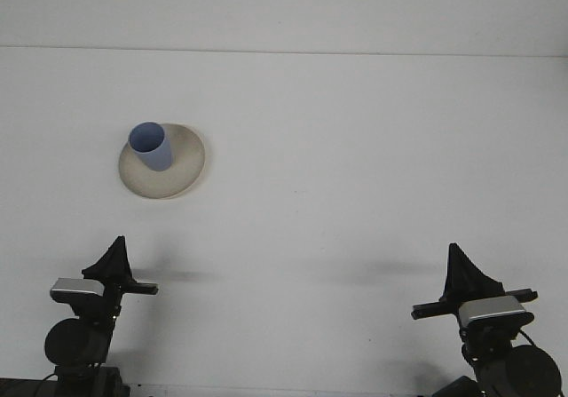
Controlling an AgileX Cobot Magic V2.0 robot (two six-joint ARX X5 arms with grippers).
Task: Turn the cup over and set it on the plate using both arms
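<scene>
One light-blue plastic cup (151, 146) stands mouth-up on one round beige plate (164, 162), at the left of the white worktop (355, 166). Two hands, left hand (113, 257) and right hand (461, 273), sit near the front edge, well apart from the plate; whether their fingers are apart, I cannot tell.

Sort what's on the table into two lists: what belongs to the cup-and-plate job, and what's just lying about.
Belongs to the job:
- blue cup, standing mouth up on the plate
- beige plate
- left gripper
- right gripper

Just lying about:
- nothing else visible on the white table
</scene>
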